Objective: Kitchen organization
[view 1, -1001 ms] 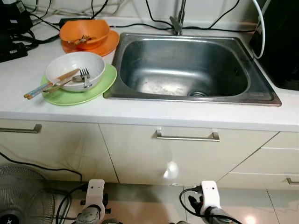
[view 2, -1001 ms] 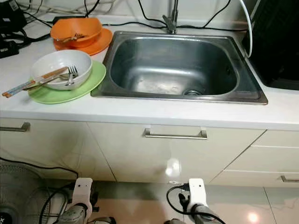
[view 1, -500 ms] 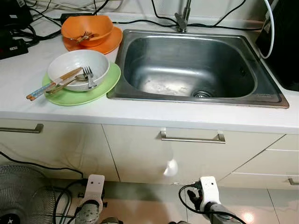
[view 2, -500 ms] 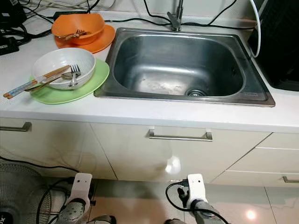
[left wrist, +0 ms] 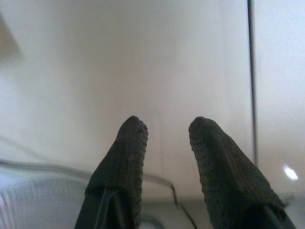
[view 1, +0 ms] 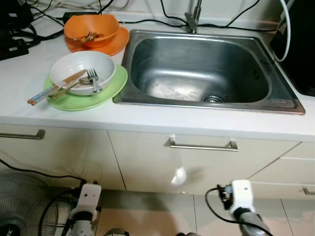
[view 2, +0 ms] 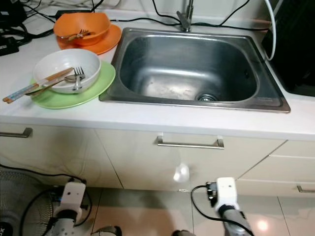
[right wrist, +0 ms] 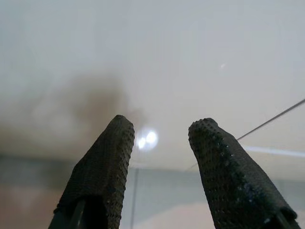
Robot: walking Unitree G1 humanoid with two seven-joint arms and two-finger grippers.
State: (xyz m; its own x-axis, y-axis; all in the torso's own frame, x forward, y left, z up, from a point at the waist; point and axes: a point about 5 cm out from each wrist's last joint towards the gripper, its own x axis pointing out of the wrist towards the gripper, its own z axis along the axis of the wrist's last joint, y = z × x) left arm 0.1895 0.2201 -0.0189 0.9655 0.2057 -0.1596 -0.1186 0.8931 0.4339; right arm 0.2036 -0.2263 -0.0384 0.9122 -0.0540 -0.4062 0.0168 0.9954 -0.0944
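Your left gripper and right gripper hang low before the cabinet, each with its fingers parted and nothing between them. On the counter left of the sink you have a white bowl on a green plate, holding a fork and chopsticks. Behind it an orange bowl sits on an orange plate. A fan stands on the floor at your left.

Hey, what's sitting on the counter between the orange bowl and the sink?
Nothing. In the left eye view, the orange bowl sits on an orange plate whose edge nearly reaches the sink rim; just a sliver of bare white counter.
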